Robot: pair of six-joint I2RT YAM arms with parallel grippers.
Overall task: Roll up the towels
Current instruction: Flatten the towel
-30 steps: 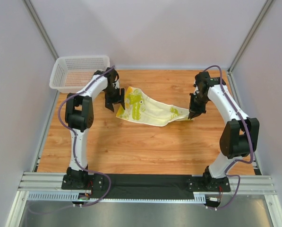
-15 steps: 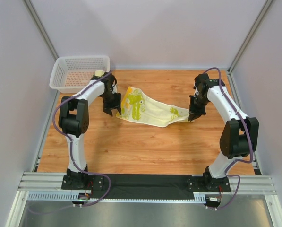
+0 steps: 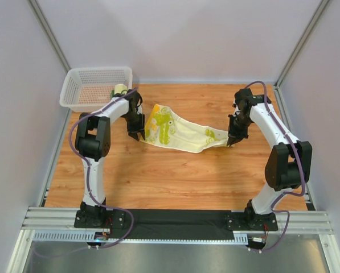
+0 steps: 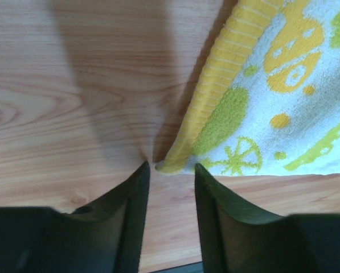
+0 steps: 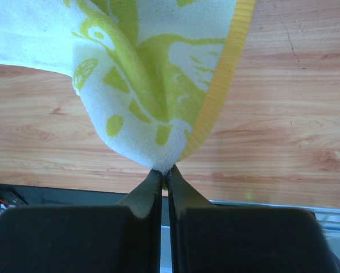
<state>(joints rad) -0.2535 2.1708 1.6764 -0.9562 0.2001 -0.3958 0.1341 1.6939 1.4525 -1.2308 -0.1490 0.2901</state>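
Light-brown wood-grain tabletop point(image 3: 170, 170), rectangular, filling the floor of the enclosure. White mesh plastic basket point(image 3: 68, 91), rectangular and open-topped, at the far left corner, close against the left wall. Pale grey panel walls point(image 3: 175, 34) on three sides, joined by slanting aluminium corner posts point(image 3: 49, 38). Ribbed aluminium rail point(image 3: 50, 219) along the near edge, carrying a flat black plate point(image 3: 178, 219); dull grey metal sheet point(image 3: 175, 257) nearest.

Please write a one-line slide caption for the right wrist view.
Right gripper pinches one corner of the yellow-and-green towel above the wooden table.
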